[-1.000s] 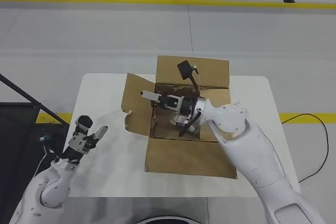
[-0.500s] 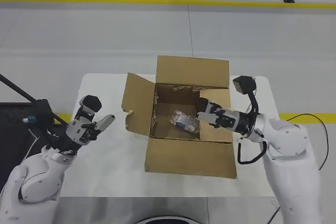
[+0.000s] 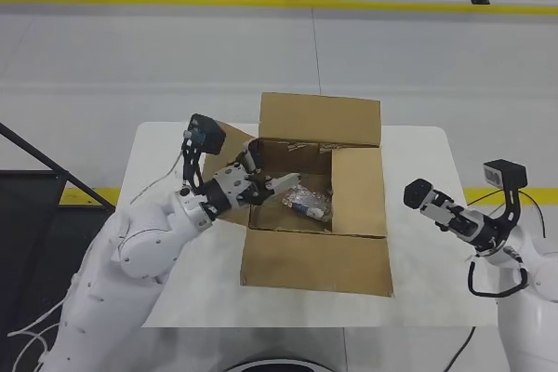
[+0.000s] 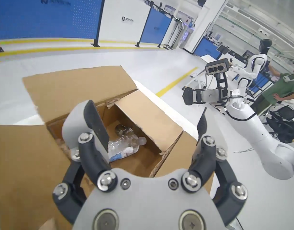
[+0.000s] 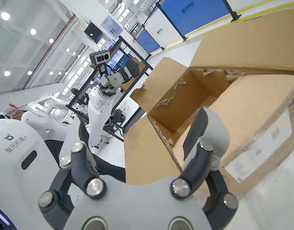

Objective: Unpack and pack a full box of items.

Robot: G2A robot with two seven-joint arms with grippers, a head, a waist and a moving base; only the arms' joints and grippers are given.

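An open cardboard box (image 3: 312,265) stands in the middle of the white table (image 3: 181,279), the right flap folded in and the others folded out. A crumpled clear plastic bottle (image 3: 307,198) lies on its floor, also visible as the bottle (image 4: 124,146) in the left wrist view, with a dark round item (image 4: 120,129) beside it. My left gripper (image 3: 268,177) hangs open over the box's left flap and opening, a little above the bottle, holding nothing; its fingers (image 4: 95,125) frame the box. My right gripper (image 3: 418,195) hovers open and empty over the table right of the box (image 5: 209,101).
The box's tall back flap (image 3: 321,118) is folded outward; the left flap (image 3: 225,177) lies under my left wrist. Bare table shows to the left and right of the box. Beyond the table there is open floor with yellow lines.
My right gripper has drawn out of the box and back to the table's right side. My left gripper has swung from the table's left edge to over the box opening.
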